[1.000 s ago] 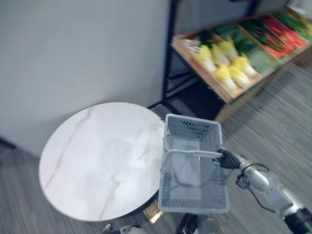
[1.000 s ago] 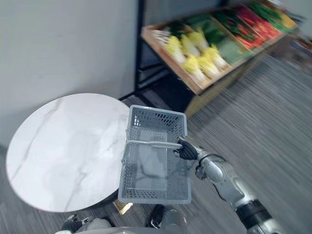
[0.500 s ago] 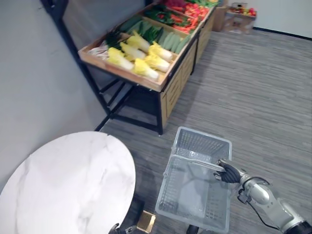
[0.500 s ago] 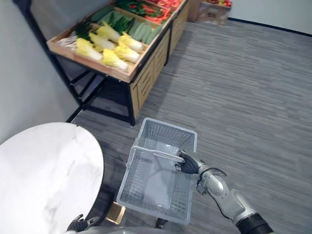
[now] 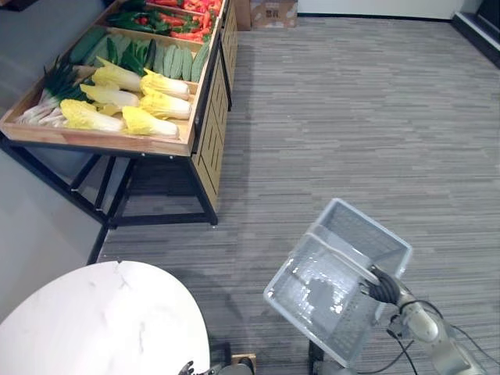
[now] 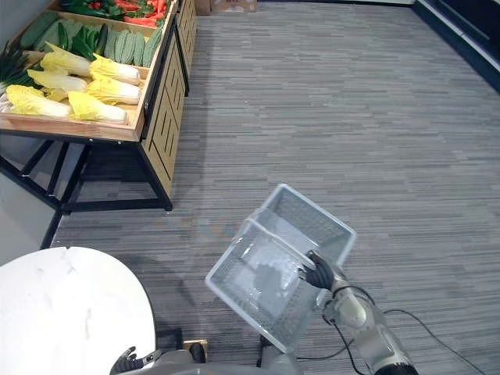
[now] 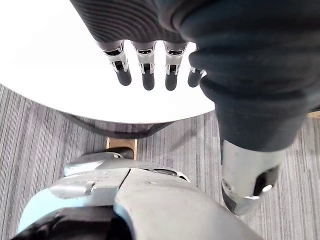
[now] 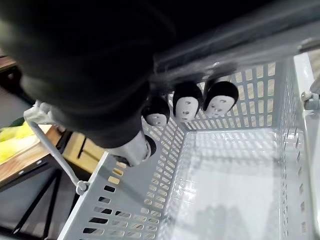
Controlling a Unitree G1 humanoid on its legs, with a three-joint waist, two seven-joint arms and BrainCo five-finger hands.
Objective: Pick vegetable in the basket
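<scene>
The left hand (image 7: 148, 65) hangs over the round white table (image 5: 101, 328). Its fingers are straight and hold nothing. The right hand (image 5: 381, 285) has its fingers curled round the handle (image 5: 344, 254) of the grey basket (image 5: 316, 301), which tilts above the striped floor (image 5: 351, 117). The vegetables lie far from the basket on the wooden stand (image 5: 101, 141): yellow cabbages (image 5: 148, 123) in front, green cucumbers (image 5: 176, 61) behind.

The camera has swung, bringing the vegetable stand (image 5: 101, 139) to the upper left. The basket (image 5: 367, 234), overlapping the round surface (image 5: 101, 328) a second ago, now hangs from the right hand (image 5: 383, 287) well apart from it, over the floor (image 5: 351, 117), turned diagonally.
</scene>
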